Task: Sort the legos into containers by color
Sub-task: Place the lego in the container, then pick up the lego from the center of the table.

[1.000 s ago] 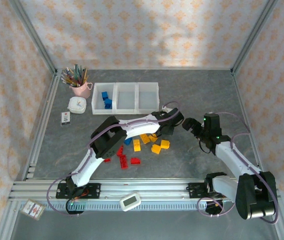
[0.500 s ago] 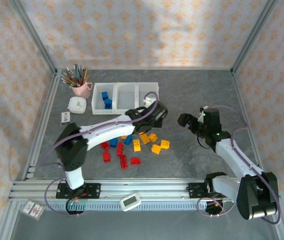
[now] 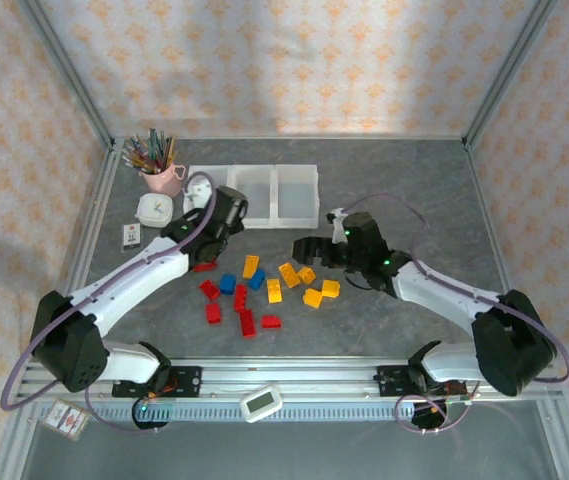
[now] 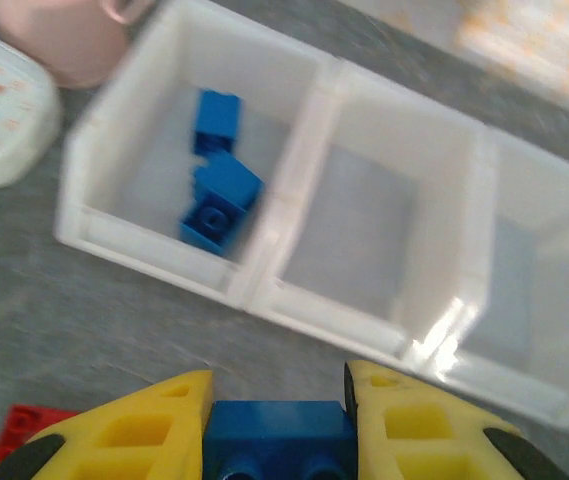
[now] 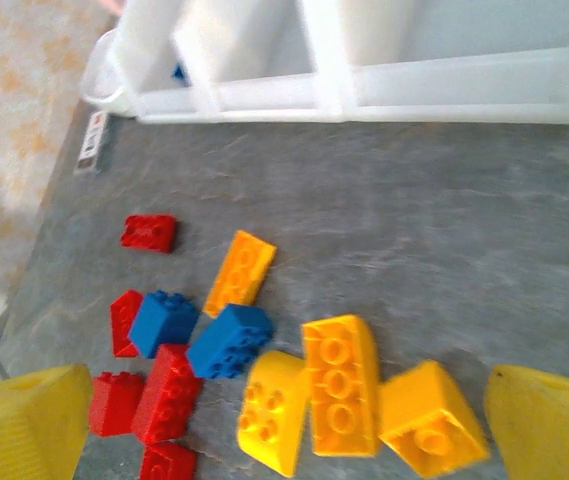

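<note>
Both arms have swung since half a second ago: the left pincer (image 3: pixel 222 212) has moved from before the right-hand bin to the front of the left one, and the right pincer (image 3: pixel 307 247) has reached left to the edge of the loose legos (image 3: pixel 264 290). From above, the bins (image 3: pixel 275 190) stand in a row at the back of the counter (image 3: pixel 414 180), with a pink cup (image 3: pixel 162 178) and a clock (image 3: pixel 153 209) to their left. Red, blue and yellow legos lie scattered between the arms, in front of the bins and apart from them. At the left wrist, the left pincer is clamped on a blue brick (image 4: pixel 279 435), which sits between its yellow fingers (image 4: pixel 134 435) and faces the wall between the left and middle bins. Other blue bricks (image 4: pixel 222 190) lie in the left bin, and a red brick (image 4: pixel 24 430) shows at the lower left. At the right wrist, the right pincer's jaws stand wide apart, one fingertip in each lower corner, above three yellow bricks (image 5: pixel 339 395). Left of these lie two blue, several red and an orange oblong (image 5: pixel 239 268), with the bins' front wall along the top.
</note>
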Robot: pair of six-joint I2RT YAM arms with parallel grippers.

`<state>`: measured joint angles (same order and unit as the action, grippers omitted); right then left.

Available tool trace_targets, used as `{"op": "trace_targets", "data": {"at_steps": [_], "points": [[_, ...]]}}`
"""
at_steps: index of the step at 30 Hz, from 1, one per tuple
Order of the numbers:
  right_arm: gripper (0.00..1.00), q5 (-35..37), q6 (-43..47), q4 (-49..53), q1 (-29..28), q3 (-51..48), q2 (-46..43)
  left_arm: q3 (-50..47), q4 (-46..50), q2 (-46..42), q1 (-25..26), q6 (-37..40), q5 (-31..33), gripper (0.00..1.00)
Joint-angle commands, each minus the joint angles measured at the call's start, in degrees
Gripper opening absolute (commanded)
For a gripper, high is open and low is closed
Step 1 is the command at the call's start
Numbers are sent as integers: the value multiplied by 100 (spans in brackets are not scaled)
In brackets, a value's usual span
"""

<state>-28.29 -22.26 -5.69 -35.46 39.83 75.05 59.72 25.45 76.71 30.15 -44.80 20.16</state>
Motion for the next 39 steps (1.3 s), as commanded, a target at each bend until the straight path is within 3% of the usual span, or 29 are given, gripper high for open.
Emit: {"op": "trace_targets", "data": {"at_steps": [1,9,17,24,31,39], "points": [[100,160,222,-901,-226,227,186,-217,-260,-52,-468,213,141,31],[100,491,373,-1239,-303,543,595,203,-1025,993,-1326,542,-247,31],[100,755,618,-1029,-302,799,799,1271,-999,2400,-1609,631,-156,31],[100,827,772,-868,-295,991,811,1897,-890,3076,-1683,794,-102,49],[100,838,832,-656,-290,1158,717,1985,-730,3026,-1688,867,-218,55],[100,945,743,-358,-244,1134,548,1200,-760,1993,-1602,998,-660,56]]}}
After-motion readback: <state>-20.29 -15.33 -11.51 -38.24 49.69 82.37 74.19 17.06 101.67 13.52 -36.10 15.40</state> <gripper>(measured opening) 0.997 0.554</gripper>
